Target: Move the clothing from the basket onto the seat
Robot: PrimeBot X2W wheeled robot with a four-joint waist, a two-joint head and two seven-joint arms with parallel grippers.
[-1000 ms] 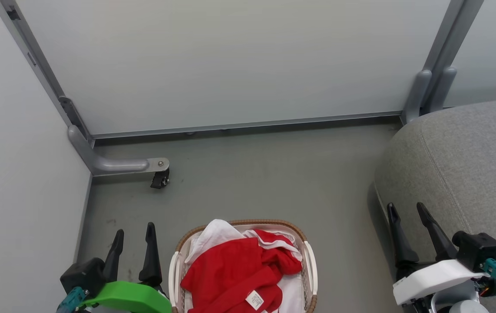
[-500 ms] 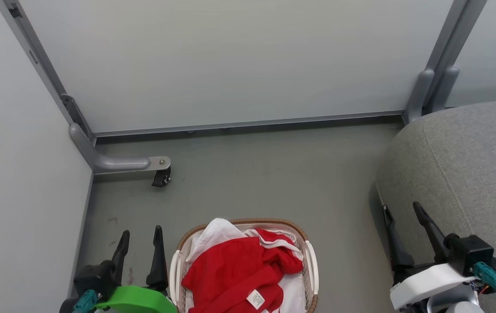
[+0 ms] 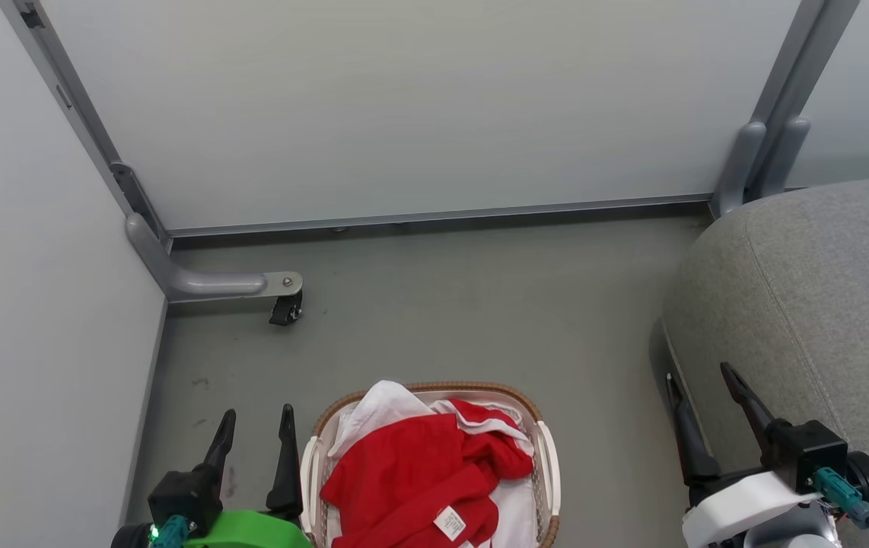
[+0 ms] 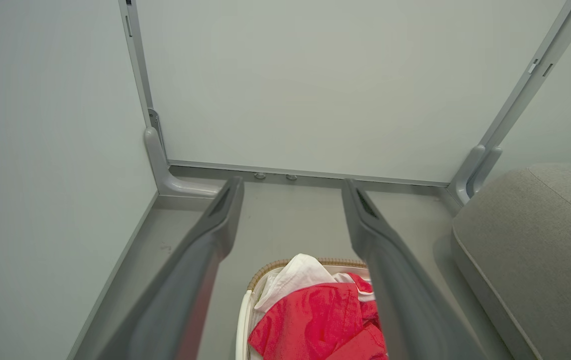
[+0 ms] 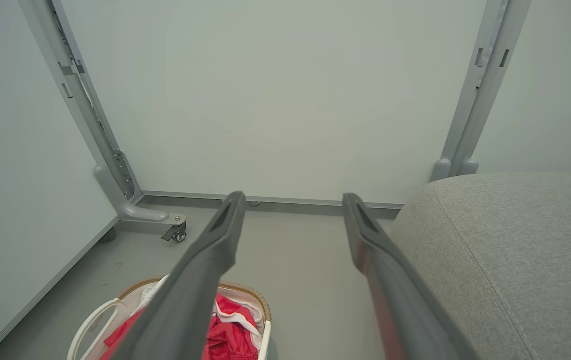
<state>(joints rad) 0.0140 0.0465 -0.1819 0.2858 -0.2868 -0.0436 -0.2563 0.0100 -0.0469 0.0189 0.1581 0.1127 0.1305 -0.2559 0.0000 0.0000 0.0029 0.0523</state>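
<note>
The clothing (image 3: 412,472) hasn't stirred in the last second. It is heaped red in the basket (image 3: 550,457), with the white label (image 3: 450,523) face up at the near edge and white stripe trim along the far fold. A white fold (image 3: 377,403) pokes up at the far rim, and you can't tell whether it's garment or liner. The basket stands on the grey floor (image 3: 465,304) where it was. The whole head picture has crept a touch, so that's your camera moving, not the things.

What has really changed is your arms. Your left gripper (image 3: 258,412) has slid in toward the basket and sunk lower in the head view. Its fingers (image 3: 284,449) are spread wide, holding nothing, the inner one just beside the basket's left handle. In the left wrist view the red heap shows between the fingers.

Your right gripper (image 3: 697,374) has dropped lower too, fingers just as wide apart and empty. It is down by the rounded side of the seat (image 3: 822,289) and well apart from the basket. Further out, the panel's caster (image 3: 286,310) stands near the left wall corner.
</note>
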